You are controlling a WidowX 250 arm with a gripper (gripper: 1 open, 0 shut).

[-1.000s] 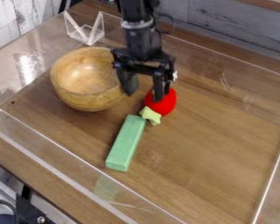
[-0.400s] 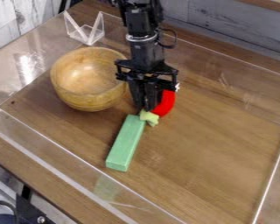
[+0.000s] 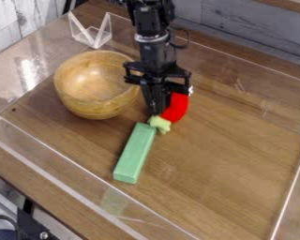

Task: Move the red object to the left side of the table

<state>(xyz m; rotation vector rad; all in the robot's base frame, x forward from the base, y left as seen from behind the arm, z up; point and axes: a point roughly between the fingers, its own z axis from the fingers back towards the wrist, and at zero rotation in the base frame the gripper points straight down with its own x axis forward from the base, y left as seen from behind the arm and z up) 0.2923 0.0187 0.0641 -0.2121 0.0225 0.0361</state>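
Observation:
The red object (image 3: 178,105) lies on the table (image 3: 234,145) near its middle, just right of the wooden bowl, with its pale yellow-green stub (image 3: 159,123) pointing toward the front. My gripper (image 3: 161,108) points almost straight down over it. Its dark fingers (image 3: 154,96) are drawn together on the object's left part, which they hide. The red shows only to their right. The object looks to be resting on the tabletop.
A wooden bowl (image 3: 94,84) stands close to the left of the gripper. A long green block (image 3: 138,153) lies just in front of the stub. Low clear acrylic walls (image 3: 65,183) edge the table. A clear folded stand (image 3: 90,28) sits at the back left.
The fingers were spread wide on either side of the red object. They have closed together onto it. The arm has come down and slightly to the right.

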